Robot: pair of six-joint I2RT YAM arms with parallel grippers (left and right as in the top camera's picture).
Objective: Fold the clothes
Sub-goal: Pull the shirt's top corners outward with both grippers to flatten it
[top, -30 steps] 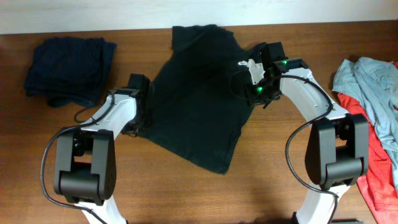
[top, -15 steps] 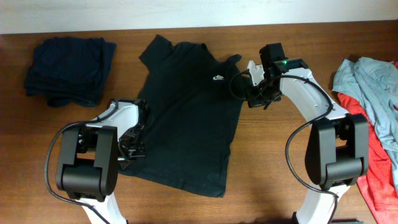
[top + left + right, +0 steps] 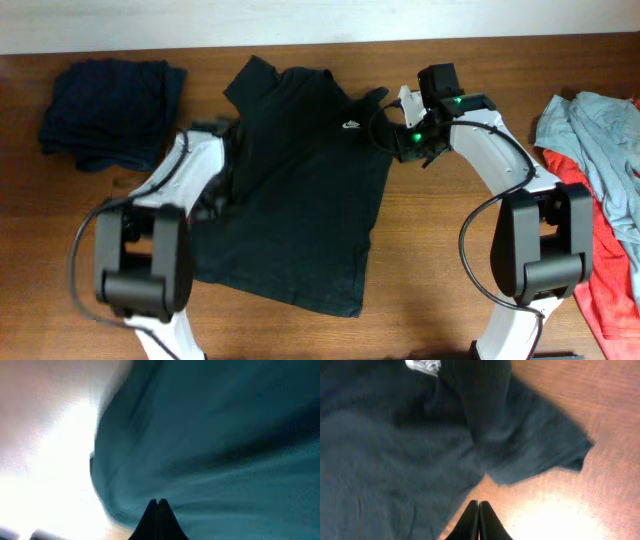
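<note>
The T-shirt [image 3: 300,200] lies spread at the frame's centre. It looks soft, light and limp, so it is best pinched at a sleeve [image 3: 250,80] or the hem [image 3: 285,287]. The left gripper [image 3: 159,504] and right gripper [image 3: 479,505] are closed, apparently holding nothing.

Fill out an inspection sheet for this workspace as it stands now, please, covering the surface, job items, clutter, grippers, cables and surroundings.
Surface: wooden table, brown, bare between the garments.
Job's things: black T-shirt spread out front up, white logo showing, not yet folded; dark navy garments piled at the far left; grey-blue garment lying over red garment at the right edge, both crumpled.
Clutter: nothing seen.
Grippers: left gripper shut, over the shirt's left side; right gripper shut, beside the shirt's right sleeve; no cloth seen between the fingers of either.
Cables: left cable and right cable loop beside the arms.
Surroundings: pale wall along the far edge.
</note>
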